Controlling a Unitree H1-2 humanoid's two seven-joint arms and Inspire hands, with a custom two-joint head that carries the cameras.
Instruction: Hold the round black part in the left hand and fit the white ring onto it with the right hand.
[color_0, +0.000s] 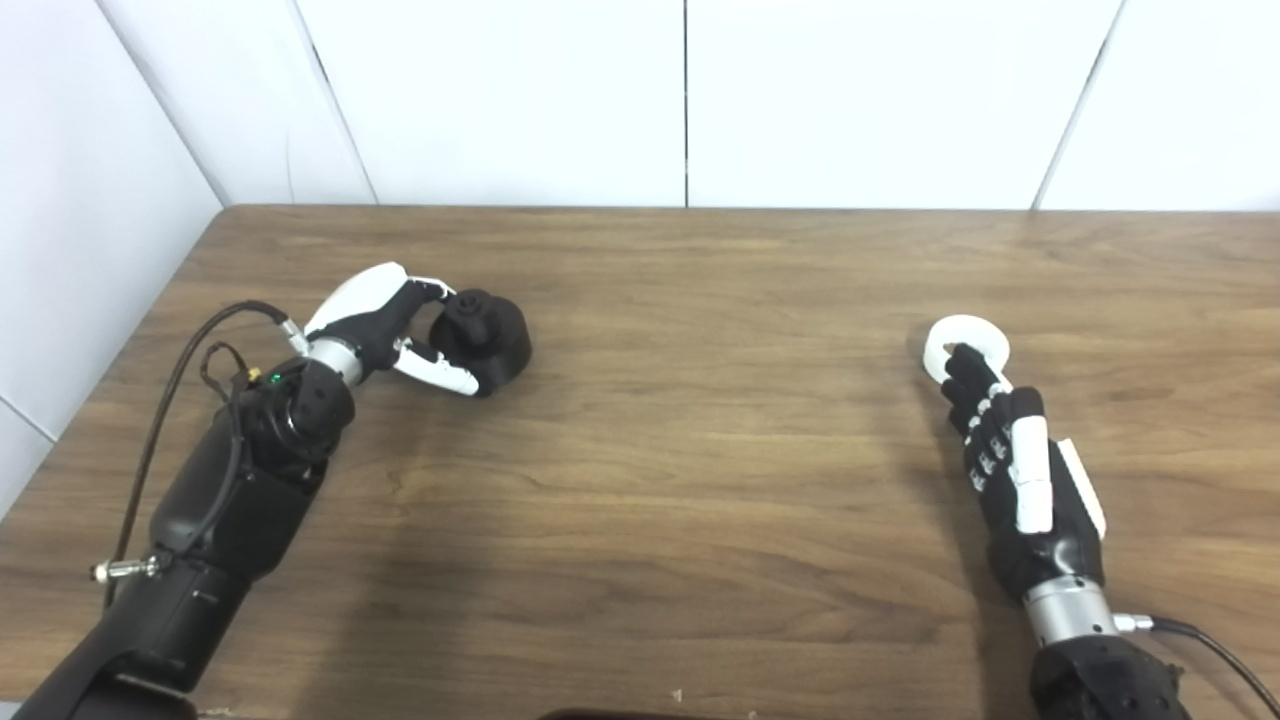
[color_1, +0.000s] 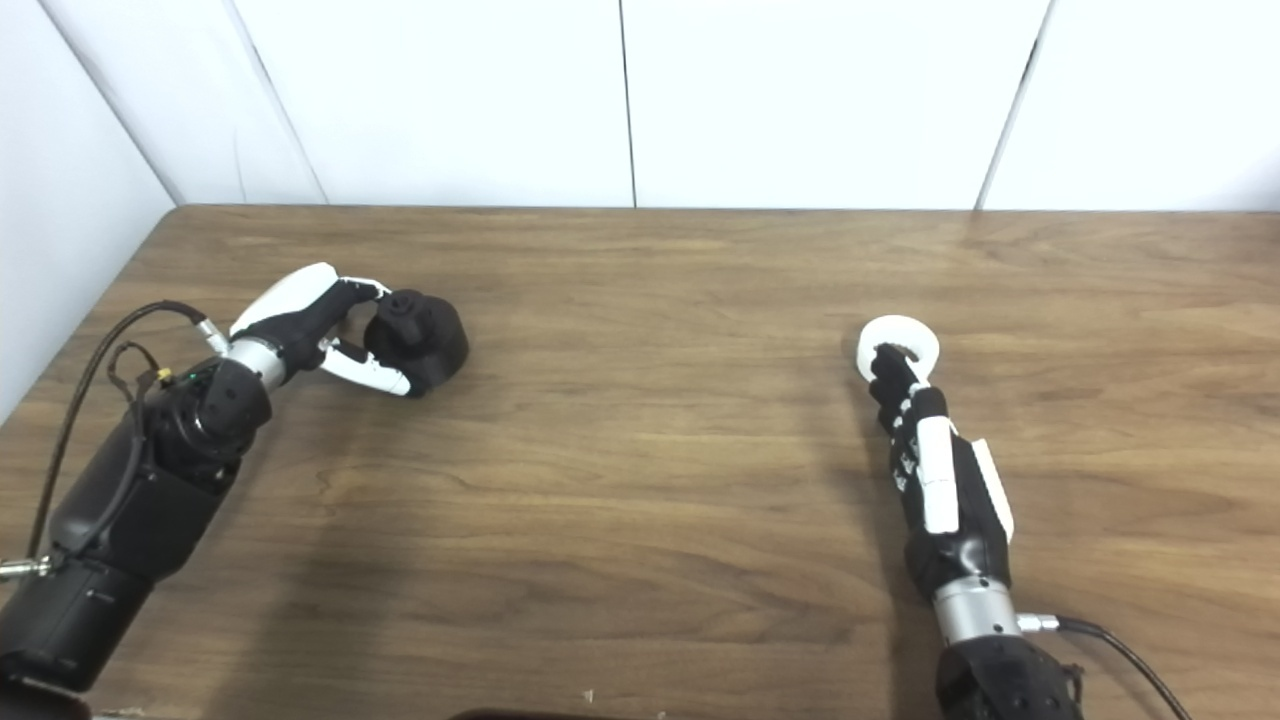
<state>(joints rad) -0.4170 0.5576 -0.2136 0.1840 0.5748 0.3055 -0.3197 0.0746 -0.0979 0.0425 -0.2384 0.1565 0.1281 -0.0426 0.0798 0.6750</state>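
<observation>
The round black part (color_0: 488, 342), a squat cylinder with a knob on top, rests on the wooden table (color_0: 680, 450) at the left. My left hand (color_0: 385, 325) is closed round it from the left, with one finger over its top by the knob and the thumb (color_0: 440, 372) against its near side. The white ring (color_0: 966, 343) lies flat on the table at the right. My right hand (color_0: 1010, 455) is held stretched out above the table just this side of it with straight fingers, and the fingertips (color_0: 962, 362) are over the ring's near rim and hole. It also shows in the right eye view (color_1: 935, 470).
White wall panels stand behind the table's far edge (color_0: 690, 207) and along its left side. A black cable (color_0: 175, 380) loops off the left forearm. Bare wood lies between the two hands.
</observation>
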